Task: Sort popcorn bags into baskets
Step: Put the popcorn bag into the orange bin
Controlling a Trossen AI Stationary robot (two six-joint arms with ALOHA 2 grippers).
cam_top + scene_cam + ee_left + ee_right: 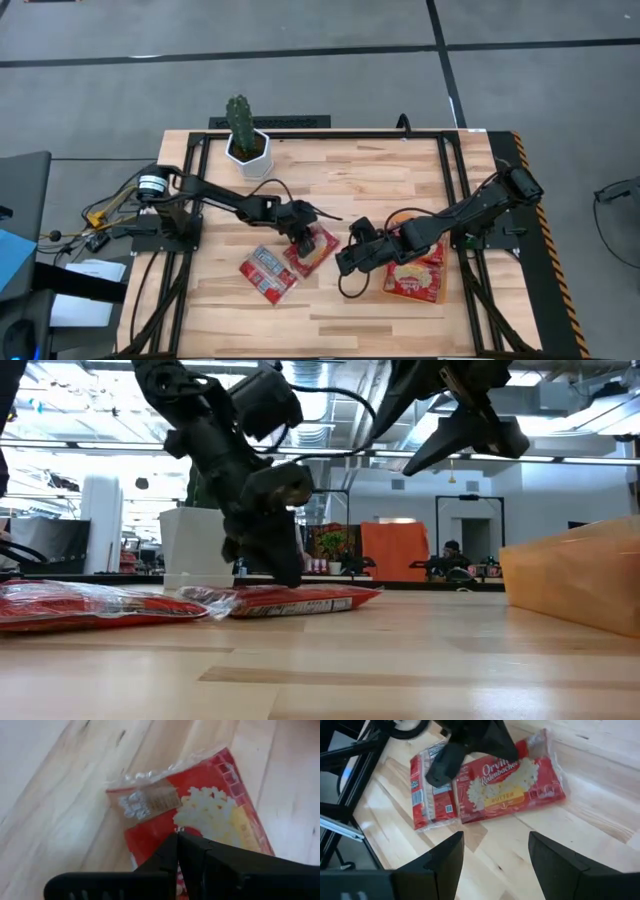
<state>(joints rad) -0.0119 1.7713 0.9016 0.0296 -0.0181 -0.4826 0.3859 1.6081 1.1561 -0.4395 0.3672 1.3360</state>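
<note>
A red popcorn bag (318, 250) with a cream-yellow picture lies flat near the table's middle, also seen as the popcorn bag (515, 785). My left gripper (300, 236) stands over it, fingers shut, pointing down. A second bag (268, 273) with blue-grey and white markings lies flat just left of it, nearer the near edge. My right gripper (495, 865) is open and hovers above the table right of the first bag, touching nothing. The orange tray (443, 270) on the right holds more red bags (410, 280). My left gripper (177, 839) meets the face of the popcorn bag (165, 827) with its shut fingertips, by the brand name at the edge of the bag's picture. It comes from above, pointing down. Whether film is pinched between the tips I cannot tell. The bag lies flat on the table.
A white hexagonal pot (247, 152) with a cactus stands near the far left of the table. The tray's orange wall (580, 575) rises at the right in the low view. Bare wood lies along the near edge and the far middle.
</note>
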